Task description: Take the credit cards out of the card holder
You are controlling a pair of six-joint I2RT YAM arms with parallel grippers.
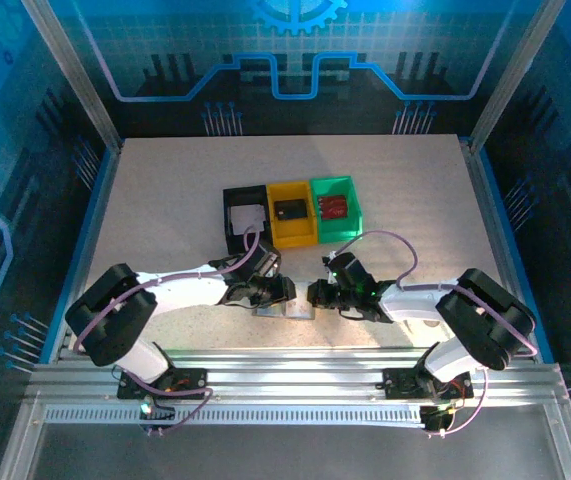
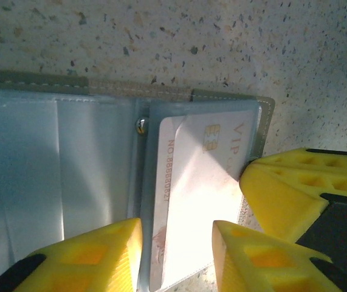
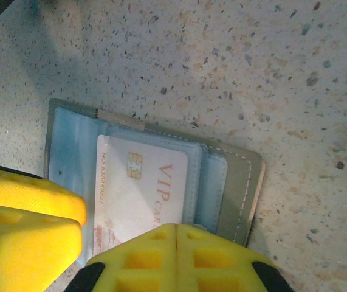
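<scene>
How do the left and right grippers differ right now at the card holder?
The left gripper has its fingers apart, with the pale card showing between them; the right gripper has its fingers shut together. The left gripper reaches the card holder from the left side, the right gripper from the right, its tips at the holder's edge. Both have yellow fingers and sit low at the open holder.

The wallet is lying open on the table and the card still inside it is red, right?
Not quite. The card holder does lie open on the table, but the card still inside it is white, with VIP printed on it, not red. The left wrist view shows it.
</scene>
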